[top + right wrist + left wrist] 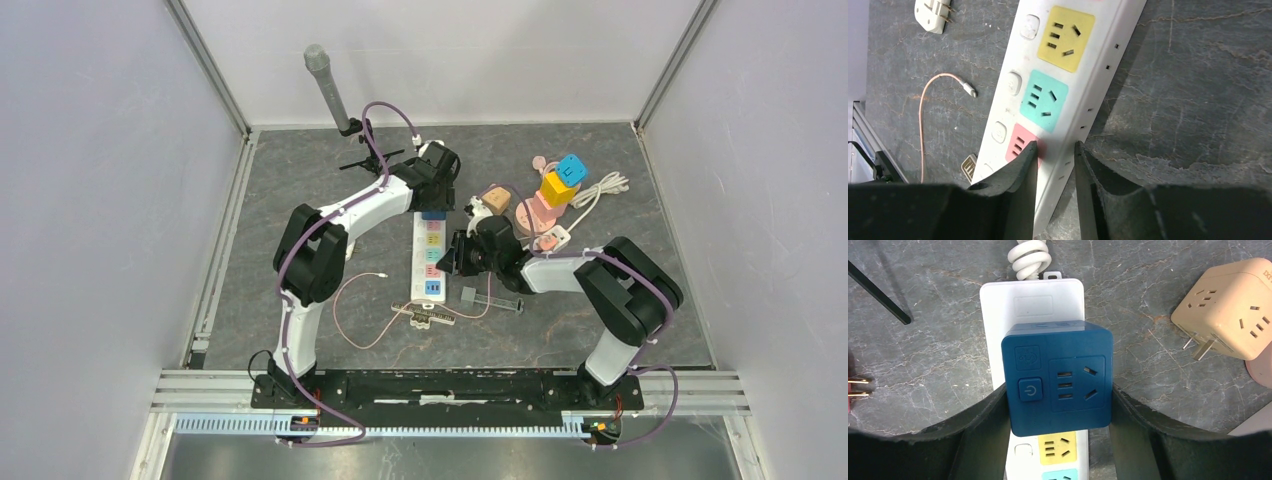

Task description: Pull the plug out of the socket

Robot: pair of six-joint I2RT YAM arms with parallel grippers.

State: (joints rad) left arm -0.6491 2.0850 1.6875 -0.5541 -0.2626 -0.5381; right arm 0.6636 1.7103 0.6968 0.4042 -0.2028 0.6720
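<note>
Left claw stands partly closed with the blue plug between its fingers. In the left wrist view one finger lies against the plug's 9 o'clock side and the other against its 3 o'clock side, with no gap visible. We read this as a grip on the plug body. The plug sits in the end outlet of the white power strip, with the coiled cord at its 12 o'clock.

We note the relation that governs the coming move. The plug lies directly inside the left claw, and the strip's long axis runs 12 to 6 o'clock in the top view, so the fingers span the plug across that axis. We judge that extraction calls for a straight pull away from the strip face, without sideways rocking. The left arm is the nearer one.

Right claw reaches in from 3 o'clock and straddles the strip's long edge at the pink outlet, toward 6 o'clock of the plug. Its jaws stand narrow; we cannot tell whether they clamp the strip. A beige cube adapter lies at 2 o'clock of the plug, apart from the strip.
</note>
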